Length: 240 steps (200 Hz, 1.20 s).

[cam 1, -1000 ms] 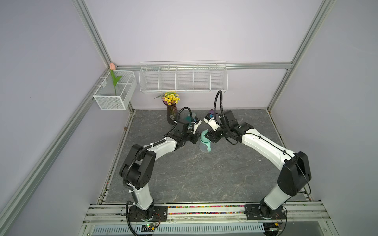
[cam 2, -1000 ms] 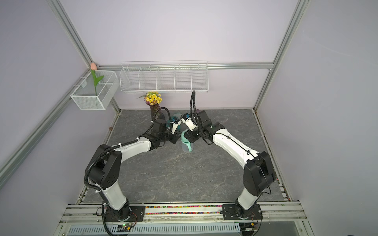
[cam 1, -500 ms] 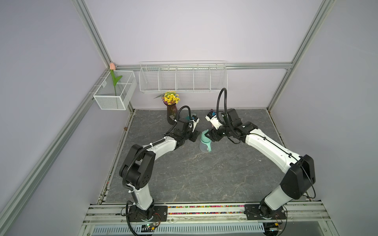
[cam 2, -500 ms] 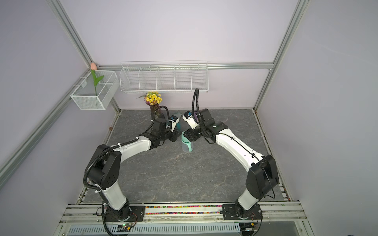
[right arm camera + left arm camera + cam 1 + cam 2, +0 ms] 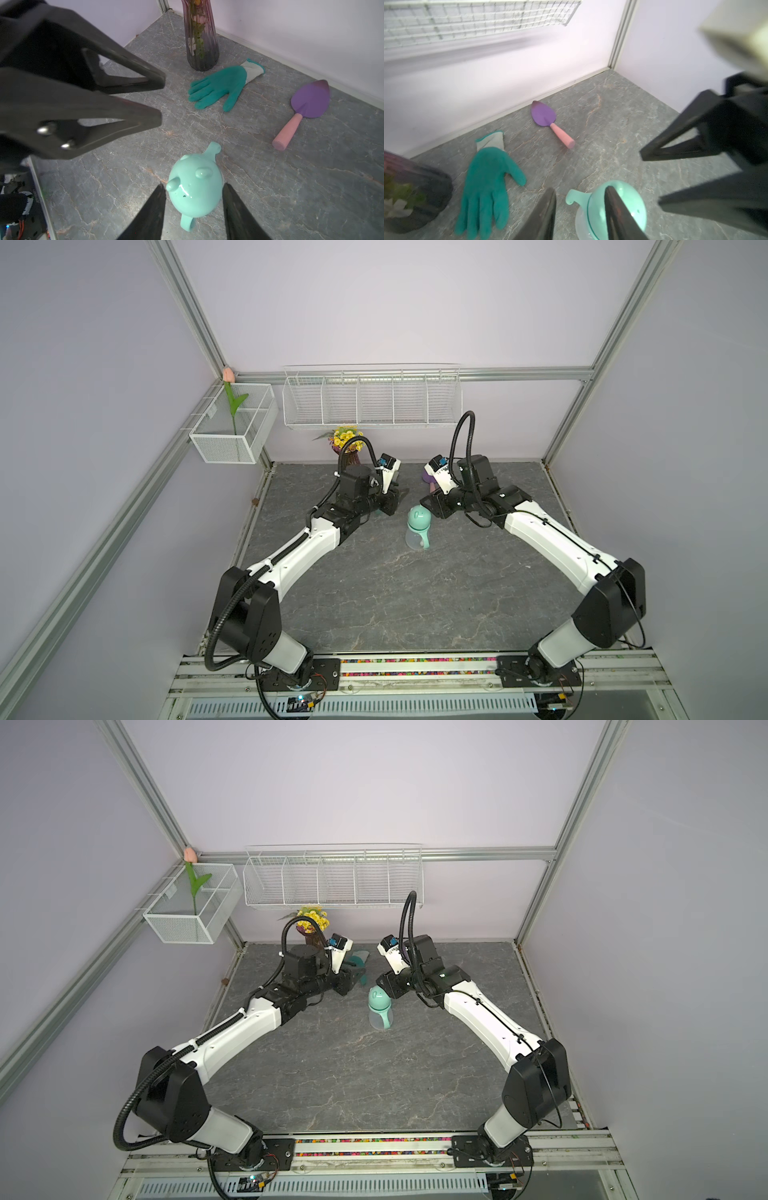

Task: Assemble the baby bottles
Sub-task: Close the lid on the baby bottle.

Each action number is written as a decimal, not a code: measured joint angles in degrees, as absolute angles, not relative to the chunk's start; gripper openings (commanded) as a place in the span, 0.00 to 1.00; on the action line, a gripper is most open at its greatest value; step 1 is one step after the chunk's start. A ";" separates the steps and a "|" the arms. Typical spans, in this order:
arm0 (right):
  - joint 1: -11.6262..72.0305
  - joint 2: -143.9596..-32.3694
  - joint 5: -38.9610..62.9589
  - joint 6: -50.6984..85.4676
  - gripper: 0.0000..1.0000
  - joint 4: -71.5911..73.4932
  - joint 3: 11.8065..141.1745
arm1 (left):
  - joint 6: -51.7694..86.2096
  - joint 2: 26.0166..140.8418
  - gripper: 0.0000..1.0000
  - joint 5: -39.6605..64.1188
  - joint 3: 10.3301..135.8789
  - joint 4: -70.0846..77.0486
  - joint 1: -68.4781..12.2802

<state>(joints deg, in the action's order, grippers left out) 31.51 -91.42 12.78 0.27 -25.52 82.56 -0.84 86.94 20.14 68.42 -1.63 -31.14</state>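
– While the bottle [image 5: 417,531] stands alone like that, which arm has the shorter way to it?

– The right one, I'd say. The bottle is upright on the worktop [image 5: 415,605], out in front of the vase [image 5: 351,456] and off to the robot's right of it, with the domed cap [image 5: 195,189] on top. The right gripper [image 5: 430,506] hangs just beside the cap, on the side of the bottle away from the vase. The left gripper [image 5: 390,505] sits between vase and bottle, a clear gap short of it.

– And the jaws?

– Both pairs are apart and empty. In the right wrist view the cap shows between the right jaws but lower than them, not pinched. In the left wrist view one handle and part of the cap show between the left jaws.

– How does its long axis run?

– Straight up. One handle [image 5: 214,148] sticks out roughly toward the vase, the other away from it. If the cap wants a last press, I'd expect it to come straight down from the right arm. A sideways brush on a handle could tip the bottle.

– What has changed over the last second?

– The bottle hasn't shifted. A second ago the arms were drawn in tighter, wrists almost meeting above it. Now they have spread apart and lifted a little.

– Finished, then?

– It looks assembled, though whatever sits under the cap is hidden. I see only this one bottle.
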 measured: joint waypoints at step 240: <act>31.16 -92.95 12.43 5.15 0.39 -21.82 77.49 | 1.08 96.14 0.20 35.70 67.35 1.43 -31.16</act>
